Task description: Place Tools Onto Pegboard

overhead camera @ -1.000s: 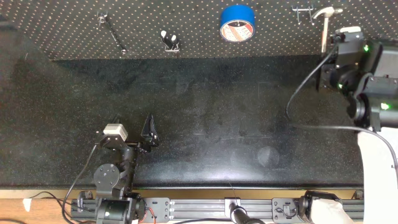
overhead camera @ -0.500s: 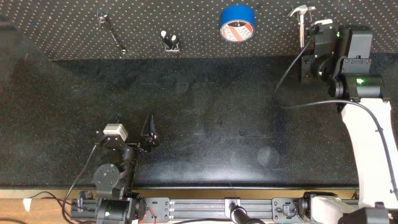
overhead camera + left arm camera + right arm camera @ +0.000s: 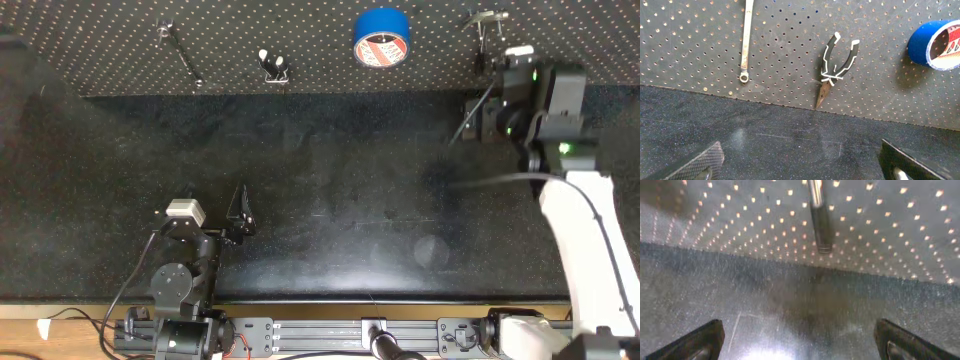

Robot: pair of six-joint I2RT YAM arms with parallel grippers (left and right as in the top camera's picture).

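Top view, upper right: hammer [image 3: 482, 30] is hung on the pegboard [image 3: 300, 40], right hand [image 3: 800, 340] released below it; left hand [image 3: 238, 208] likewise released

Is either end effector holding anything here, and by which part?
Nothing is held. The right end effector is open, short of the hammer hanging on the pegboard; the left end effector is open and empty too.

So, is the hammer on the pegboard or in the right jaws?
On the pegboard: the hammer hangs head-up against it, and the right gripper has its jaws open, clear of the handle.
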